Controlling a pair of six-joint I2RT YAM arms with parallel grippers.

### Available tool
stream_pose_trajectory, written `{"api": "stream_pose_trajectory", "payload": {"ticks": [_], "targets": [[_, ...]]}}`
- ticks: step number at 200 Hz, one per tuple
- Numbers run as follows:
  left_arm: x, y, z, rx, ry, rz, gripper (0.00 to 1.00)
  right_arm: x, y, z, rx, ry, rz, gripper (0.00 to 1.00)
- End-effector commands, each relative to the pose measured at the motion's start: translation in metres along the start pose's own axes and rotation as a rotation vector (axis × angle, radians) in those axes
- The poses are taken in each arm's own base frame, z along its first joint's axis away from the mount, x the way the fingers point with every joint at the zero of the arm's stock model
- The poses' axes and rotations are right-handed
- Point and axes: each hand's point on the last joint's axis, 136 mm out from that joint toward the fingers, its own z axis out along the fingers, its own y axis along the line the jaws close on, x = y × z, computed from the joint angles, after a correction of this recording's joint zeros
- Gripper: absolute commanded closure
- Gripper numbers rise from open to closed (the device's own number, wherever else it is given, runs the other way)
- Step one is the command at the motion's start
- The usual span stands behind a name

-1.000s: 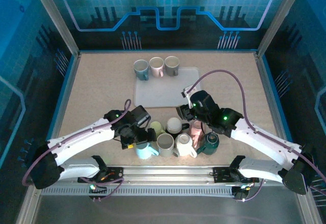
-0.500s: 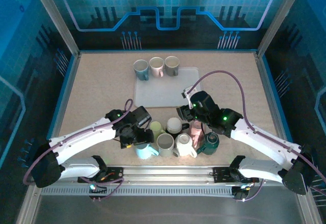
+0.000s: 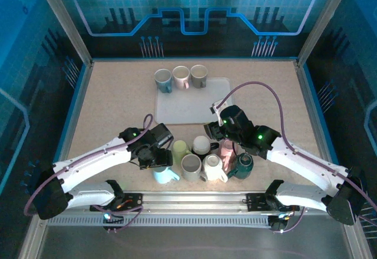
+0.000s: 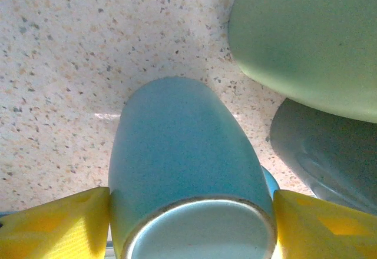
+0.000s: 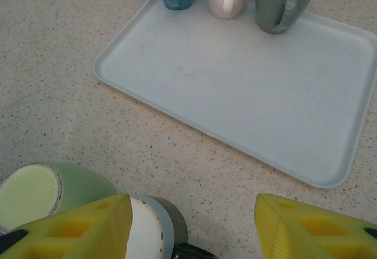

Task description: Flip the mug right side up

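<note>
Speckled beige counter [image 3: 112, 112], blue-lit cell. Light-blue ceramic mug [image 4: 177, 147] sits at near-left end of the mug cluster [image 3: 203, 160], base toward left wrist, long axis approx. in line w/ left jaws, which clamp its sides. Right jaws half wide, empty; left arm is nearer.

The light blue mug [image 4: 182, 170] stands inverted, base uppermost. It sits at about seven o'clock from the table [image 3: 112, 94] centre, handle toward three o'clock.
</note>
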Motion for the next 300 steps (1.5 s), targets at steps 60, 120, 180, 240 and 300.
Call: {"api": "stream_pose_trajectory", "payload": {"ticks": [60,120,180,240,300], "targets": [[-0.019,0.019,-0.01,-0.12,-0.076,0.1,0.29,-0.002,0.002,0.004,-0.014,-0.003,0.032,0.42],[-0.014,0.007,-0.02,-0.025,-0.049,-0.022,0.1,-0.007,0.005,0.002,-0.029,-0.012,0.044,0.42],[-0.005,0.016,-0.028,-0.013,-0.021,-0.273,0.01,-0.006,0.007,0.003,-0.038,-0.01,0.053,0.42],[0.001,0.019,-0.002,-0.039,0.081,-0.342,0.03,-0.004,0.002,0.001,-0.021,-0.007,0.043,0.41],[0.007,0.02,0.019,-0.042,0.155,-0.373,0.1,0.0,0.001,0.005,-0.01,0.004,0.037,0.41]]}}
